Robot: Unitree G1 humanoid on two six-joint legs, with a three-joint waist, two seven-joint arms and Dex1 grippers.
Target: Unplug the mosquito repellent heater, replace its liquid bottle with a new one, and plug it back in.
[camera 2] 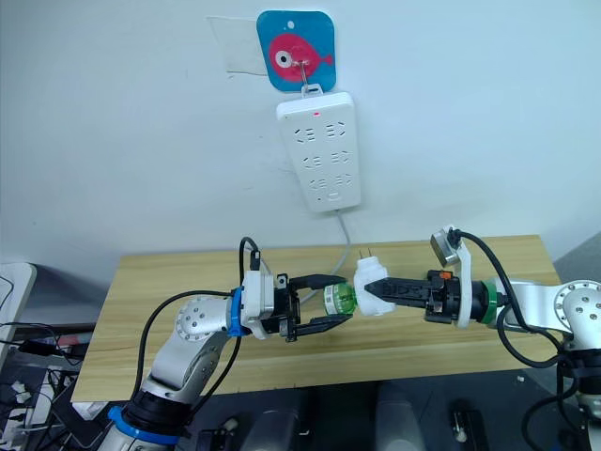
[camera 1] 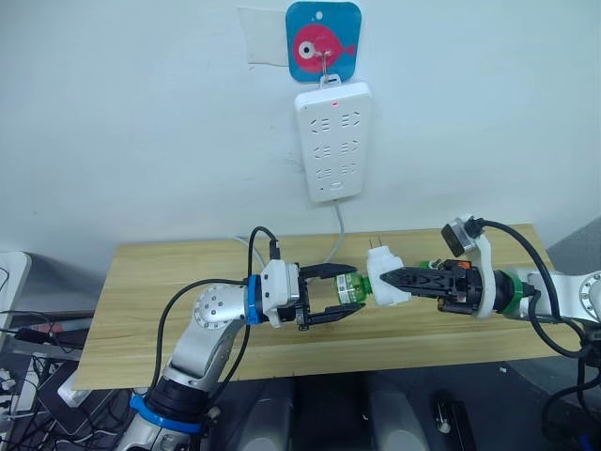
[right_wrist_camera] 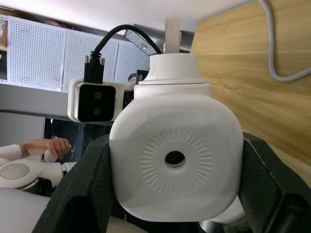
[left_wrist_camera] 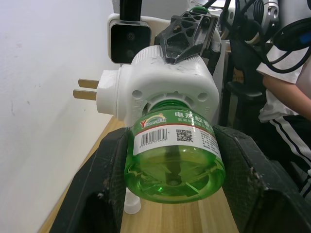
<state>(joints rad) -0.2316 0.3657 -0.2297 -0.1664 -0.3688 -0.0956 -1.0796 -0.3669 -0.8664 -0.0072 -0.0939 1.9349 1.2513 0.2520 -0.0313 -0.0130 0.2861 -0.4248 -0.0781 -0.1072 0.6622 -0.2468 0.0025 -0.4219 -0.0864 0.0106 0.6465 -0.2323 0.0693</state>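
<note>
The mosquito repellent heater (camera 1: 385, 280), a small white rounded unit, hangs above the wooden table (camera 1: 169, 282), unplugged, its two prongs (camera 1: 377, 244) pointing up toward the wall. My right gripper (camera 1: 394, 280) is shut on its body from the right. A green liquid bottle (left_wrist_camera: 175, 160) with a barcode label sits with its neck inside the heater (left_wrist_camera: 165, 82). My left gripper (camera 1: 355, 289) comes from the left, its two black fingers (left_wrist_camera: 104, 184) pressed on either side of the bottle (camera 1: 350, 289). The right wrist view faces the heater's top (right_wrist_camera: 175, 155) and its round hole.
A white power strip (camera 1: 333, 141) hangs on the wall from a blue fish hook (camera 1: 323, 40), its cable (camera 1: 338, 235) dropping behind the table. A small green object (camera 1: 427, 266) stands behind my right gripper. A seated person (left_wrist_camera: 286, 97) is beyond the table.
</note>
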